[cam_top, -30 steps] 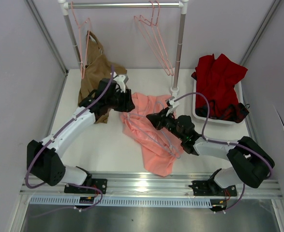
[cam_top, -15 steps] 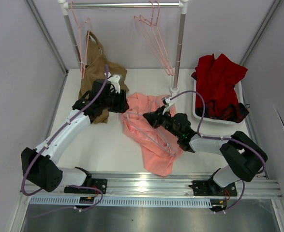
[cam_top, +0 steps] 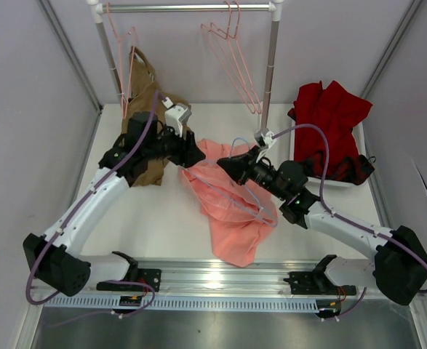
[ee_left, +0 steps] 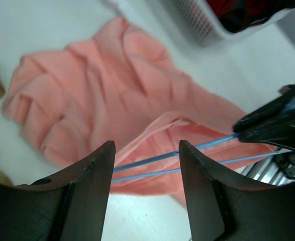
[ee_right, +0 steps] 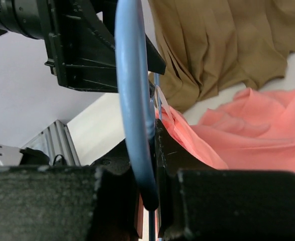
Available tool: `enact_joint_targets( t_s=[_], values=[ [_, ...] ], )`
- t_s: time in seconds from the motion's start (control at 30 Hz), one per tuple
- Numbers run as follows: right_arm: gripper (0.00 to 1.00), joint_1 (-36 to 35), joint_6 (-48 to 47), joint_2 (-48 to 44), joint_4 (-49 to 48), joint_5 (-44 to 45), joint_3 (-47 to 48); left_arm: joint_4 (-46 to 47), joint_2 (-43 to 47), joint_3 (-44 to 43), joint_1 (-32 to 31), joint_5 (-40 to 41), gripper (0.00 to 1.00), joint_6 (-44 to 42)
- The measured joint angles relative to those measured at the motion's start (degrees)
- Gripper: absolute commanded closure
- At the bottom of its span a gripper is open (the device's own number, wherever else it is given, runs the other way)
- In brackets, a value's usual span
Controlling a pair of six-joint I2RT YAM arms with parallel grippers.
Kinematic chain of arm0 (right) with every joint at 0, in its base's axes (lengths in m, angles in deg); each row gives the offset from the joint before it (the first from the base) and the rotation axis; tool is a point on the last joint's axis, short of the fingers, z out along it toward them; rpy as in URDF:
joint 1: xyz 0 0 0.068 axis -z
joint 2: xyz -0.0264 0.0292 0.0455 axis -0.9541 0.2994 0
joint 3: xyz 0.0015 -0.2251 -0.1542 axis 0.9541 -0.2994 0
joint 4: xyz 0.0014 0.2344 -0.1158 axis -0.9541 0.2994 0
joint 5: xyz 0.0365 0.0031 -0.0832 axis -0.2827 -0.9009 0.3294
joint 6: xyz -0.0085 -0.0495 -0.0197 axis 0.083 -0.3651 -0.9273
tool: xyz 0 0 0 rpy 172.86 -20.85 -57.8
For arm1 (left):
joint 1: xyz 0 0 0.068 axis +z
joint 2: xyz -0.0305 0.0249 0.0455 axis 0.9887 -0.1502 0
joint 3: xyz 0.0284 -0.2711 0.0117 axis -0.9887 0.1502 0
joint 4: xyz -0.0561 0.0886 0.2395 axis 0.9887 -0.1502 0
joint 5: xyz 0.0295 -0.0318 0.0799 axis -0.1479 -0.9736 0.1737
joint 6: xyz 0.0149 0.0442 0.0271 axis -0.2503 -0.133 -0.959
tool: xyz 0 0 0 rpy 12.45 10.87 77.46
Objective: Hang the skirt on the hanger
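White tabletop [cam_top: 155, 218] runs under both arms, with the tan garment [cam_top: 144, 109] behind the left gripper [cam_top: 193, 155] and the basket [cam_top: 298, 173] of red cloth [cam_top: 329, 116] beyond the right gripper [cam_top: 224, 166].

What matters for your next move is how the skirt [cam_top: 231, 211] sits against the hanger [ee_right: 132, 100]. In the left wrist view the skirt spreads ahead of and below the left fingertips. One raised fold of it lies just past the gap between them. Two blue hanger wires cross that gap from one finger's side to the other and run off to the right gripper at the far right. So the hanger's long axis lies across your left jaws, not along them. The wires pass in front of the skirt. Whether any fabric is actually threaded over the frame, you cannot tell.

Your left gripper stands with its jaws well apart and clamps nothing. It hangs well above the tabletop, about level with the right one. Your right gripper is closed tight on the hanger wire, which is pinched between its fingers in its own wrist view. The skirt's edge lies just beyond those fingers.

My judgement is that the left should go down onto the raised fold while the right holds the frame steady.
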Motion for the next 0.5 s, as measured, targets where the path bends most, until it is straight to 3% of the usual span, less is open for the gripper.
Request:
enact_joint_targets(
  t_s=[0.3,0.5],
  values=[
    [1.00,0.79,-2.16,-2.16,13.22,-4.52,14.91,1.79,4.15,-13.73,0.00,-12.50,0.37,-5.33],
    [1.00,2.64,-2.67,-2.16,19.54,-10.05,22.08,-4.63,3.45,-21.18,0.00,-18.99,0.37,-10.67]
  ],
)
